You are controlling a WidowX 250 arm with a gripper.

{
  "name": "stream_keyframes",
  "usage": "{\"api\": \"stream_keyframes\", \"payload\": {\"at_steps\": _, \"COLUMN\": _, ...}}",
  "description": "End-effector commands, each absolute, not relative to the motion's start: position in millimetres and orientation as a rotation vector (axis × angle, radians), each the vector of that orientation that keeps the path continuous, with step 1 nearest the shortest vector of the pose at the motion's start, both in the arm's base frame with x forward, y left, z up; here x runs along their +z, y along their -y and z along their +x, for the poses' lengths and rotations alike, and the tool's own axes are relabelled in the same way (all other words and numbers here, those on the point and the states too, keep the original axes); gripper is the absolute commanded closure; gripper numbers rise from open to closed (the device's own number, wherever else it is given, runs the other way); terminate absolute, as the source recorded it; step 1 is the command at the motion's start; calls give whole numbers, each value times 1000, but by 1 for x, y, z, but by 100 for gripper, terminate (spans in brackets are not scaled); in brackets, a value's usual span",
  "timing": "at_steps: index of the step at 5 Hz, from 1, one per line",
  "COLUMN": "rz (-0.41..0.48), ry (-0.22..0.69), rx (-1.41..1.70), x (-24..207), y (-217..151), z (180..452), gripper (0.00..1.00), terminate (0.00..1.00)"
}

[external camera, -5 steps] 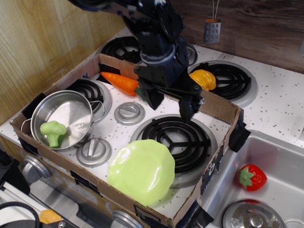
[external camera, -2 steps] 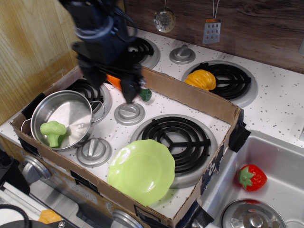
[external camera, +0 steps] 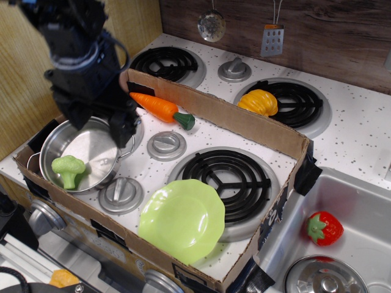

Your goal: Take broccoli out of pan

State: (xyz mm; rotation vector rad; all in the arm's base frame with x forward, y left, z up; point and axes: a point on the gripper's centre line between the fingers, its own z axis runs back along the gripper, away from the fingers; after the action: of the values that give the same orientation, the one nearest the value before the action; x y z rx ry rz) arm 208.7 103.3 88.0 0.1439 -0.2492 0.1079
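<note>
The light-green broccoli [external camera: 68, 170] lies inside the shiny steel pan [external camera: 82, 152] at the front left of the cardboard box. My black gripper [external camera: 102, 125] hangs over the pan's back rim, above and to the right of the broccoli. Its jaws stand apart and hold nothing. One finger [external camera: 79, 118] is over the pan's back edge, the other finger [external camera: 127, 127] is over its right handle.
An orange carrot [external camera: 160, 108] lies at the back of the box [external camera: 244, 125]. A light-green plate [external camera: 182, 220] sits at the front. Grey stove knobs sit to the right of the pan. A yellow pepper [external camera: 259, 102] is behind the box; a strawberry [external camera: 324, 227] lies in the sink.
My gripper has swept left across the box, from the middle burner over the carrot to above the pan. The broccoli and pan have not moved.
</note>
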Motion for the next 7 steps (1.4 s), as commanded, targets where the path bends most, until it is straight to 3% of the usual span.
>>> {"api": "stream_keyframes", "payload": {"at_steps": 1, "rz": 193, "ry": 216, "rx": 150, "x": 70, "y": -118, "z": 199, "gripper": 0, "terminate": 0}}
{"api": "stream_keyframes", "payload": {"at_steps": 2, "rz": 178, "ry": 178, "rx": 146, "x": 66, "y": -129, "z": 200, "gripper": 0, "terminate": 0}}
{"api": "stream_keyframes", "payload": {"at_steps": 5, "rz": 142, "ry": 184, "rx": 137, "x": 49, "y": -154, "z": 207, "gripper": 0, "terminate": 0}}
{"api": "stream_keyframes", "payload": {"at_steps": 7, "rz": 100, "ry": 198, "rx": 150, "x": 27, "y": -163, "z": 196, "gripper": 0, "terminate": 0}}
